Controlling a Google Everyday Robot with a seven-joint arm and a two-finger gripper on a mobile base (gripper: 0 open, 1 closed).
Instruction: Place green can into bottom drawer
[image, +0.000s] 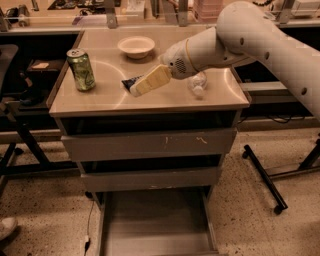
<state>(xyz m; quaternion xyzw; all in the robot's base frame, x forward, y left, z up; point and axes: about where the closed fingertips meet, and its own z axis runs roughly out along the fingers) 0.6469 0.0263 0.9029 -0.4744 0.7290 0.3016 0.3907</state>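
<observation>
Pincer (145, 85) hovers low over the tabletop (165, 102), aimed at the green can (81, 69), which stands upright well beyond its tip and is not yet grasped. The pincer is wide open. Far beneath it, the bottom drawer (155, 220) sits pulled out, apparently ready to receive the can.

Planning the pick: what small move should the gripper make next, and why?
Probably shift the gripper left toward the green can: it stands upright, untouched, near the left edge of the countertop, while the gripper hovers mid-counter above a dark packet. The bottom drawer is open.
</observation>
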